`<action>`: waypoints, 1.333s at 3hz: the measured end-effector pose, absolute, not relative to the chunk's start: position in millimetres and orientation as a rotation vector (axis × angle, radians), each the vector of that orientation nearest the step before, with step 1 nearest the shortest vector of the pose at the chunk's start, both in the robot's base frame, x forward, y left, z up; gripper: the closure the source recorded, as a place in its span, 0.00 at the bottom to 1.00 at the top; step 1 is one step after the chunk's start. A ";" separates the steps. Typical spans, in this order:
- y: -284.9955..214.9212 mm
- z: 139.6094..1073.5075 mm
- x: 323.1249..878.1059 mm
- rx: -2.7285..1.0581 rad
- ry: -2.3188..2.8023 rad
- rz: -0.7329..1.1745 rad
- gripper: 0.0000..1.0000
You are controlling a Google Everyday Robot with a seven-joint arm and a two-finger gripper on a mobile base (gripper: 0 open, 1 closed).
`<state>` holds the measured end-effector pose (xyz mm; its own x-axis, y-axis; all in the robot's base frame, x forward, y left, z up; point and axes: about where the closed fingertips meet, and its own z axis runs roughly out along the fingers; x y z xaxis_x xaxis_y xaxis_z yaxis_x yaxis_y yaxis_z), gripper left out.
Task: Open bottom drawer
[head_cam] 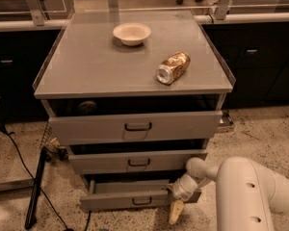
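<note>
Hanging by the bottom drawer at its right end is the end effector, grip unclear.

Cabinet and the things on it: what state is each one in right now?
Bottom drawer: pulled partly out.
Middle drawer: out a little.
Top drawer: out a little.
Can: lying on its side.
Bowl: upright, looks empty.
Gripper: low, at the bottom drawer's right front corner.

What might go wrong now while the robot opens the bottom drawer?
The gripper sits at the right end of the bottom drawer, away from its centre handle, so a pull may skew or jam it. A jolt may roll the can lying on the cabinet top.
</note>
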<state>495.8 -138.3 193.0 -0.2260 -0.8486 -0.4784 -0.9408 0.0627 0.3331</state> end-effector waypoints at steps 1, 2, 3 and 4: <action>-143.1 192.8 485.4 -1.831 2.195 0.911 0.00; -147.0 194.9 469.9 -1.826 2.217 0.938 0.00; -151.5 196.2 451.6 -1.822 2.245 0.988 0.00; -157.8 196.9 428.1 -1.807 2.272 1.110 0.00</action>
<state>428.1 -157.8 196.9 -0.3232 -0.8379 -0.4399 -0.8618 0.0687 0.5025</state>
